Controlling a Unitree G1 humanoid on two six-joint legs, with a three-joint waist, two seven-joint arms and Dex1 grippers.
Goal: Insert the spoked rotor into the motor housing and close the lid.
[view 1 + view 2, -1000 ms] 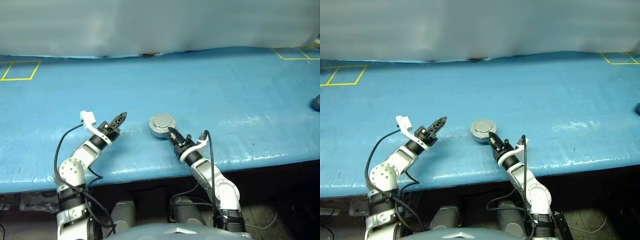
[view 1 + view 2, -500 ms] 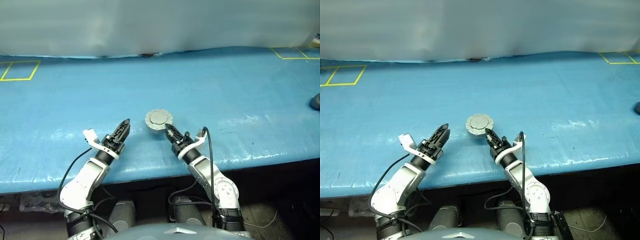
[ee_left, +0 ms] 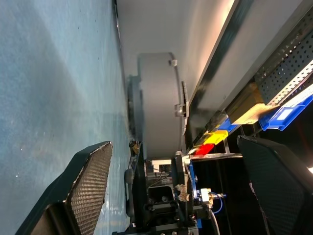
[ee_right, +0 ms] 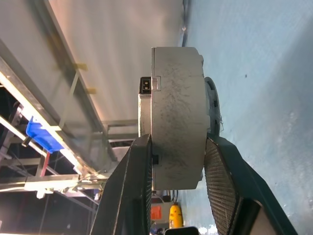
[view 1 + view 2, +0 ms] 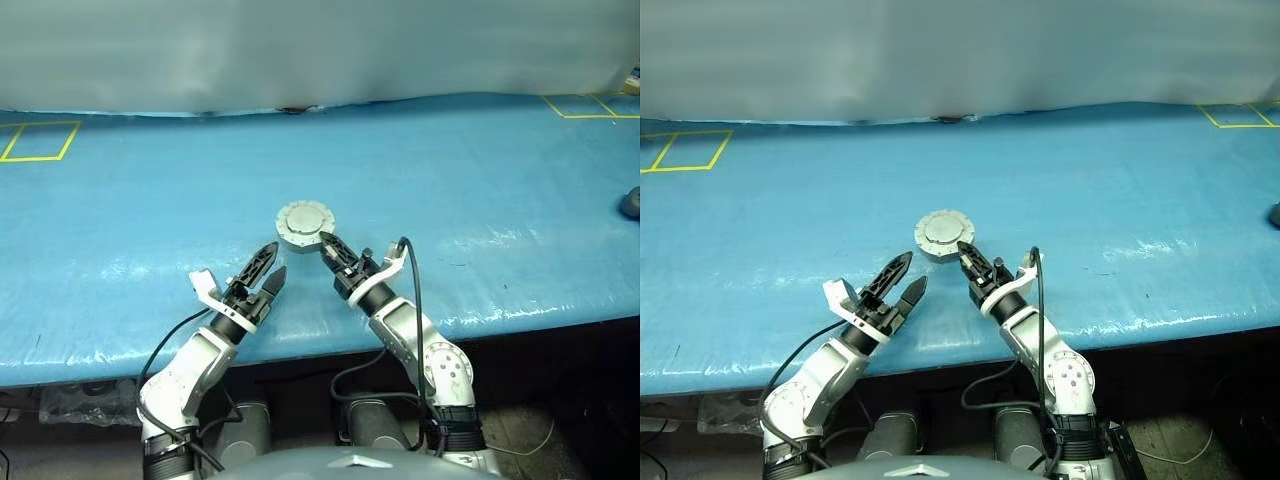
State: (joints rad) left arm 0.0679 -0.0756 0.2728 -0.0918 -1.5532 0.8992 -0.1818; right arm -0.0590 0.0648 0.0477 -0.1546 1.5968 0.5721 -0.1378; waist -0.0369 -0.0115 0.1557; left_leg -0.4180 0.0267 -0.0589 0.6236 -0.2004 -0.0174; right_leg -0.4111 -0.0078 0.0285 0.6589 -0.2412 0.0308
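Nearest the robot, the left gripper (image 5: 269, 268) sits at about 7 o'clock from the centre of the head view, raised a little over the blue table (image 5: 480, 180), its two black fingers (image 5: 262, 259) spread wide apart and grasping nothing. In the left wrist view both mesh-faced fingers (image 3: 90, 181) stand far apart with open space between them.

Just to its 3 o'clock, the right gripper (image 5: 970, 258) points up toward 11 o'clock. Its jaws are clenched on the closed motor housing (image 5: 303, 222), pinching it at the near edge (the right wrist view makes this plain: the two pads (image 4: 139, 181) press the grey casing (image 4: 176, 117) from either side).

The housing lies at roughly 12 o'clock from the two grippers, close to the middle of the table. The lid (image 5: 944, 230) is down on it, its plain grey outside with a raised hub facing up, a scalloped rim around it. The rotor cannot be seen.

Farther out, at 10 o'clock, a yellow taped square (image 5: 40, 140) marks the table; another yellow outline (image 5: 585, 105) sits at 2 o'clock. A small dark object (image 5: 631, 204) lies at the 3 o'clock edge. Beyond the table's far edge stands a pale wall (image 5: 320, 50).
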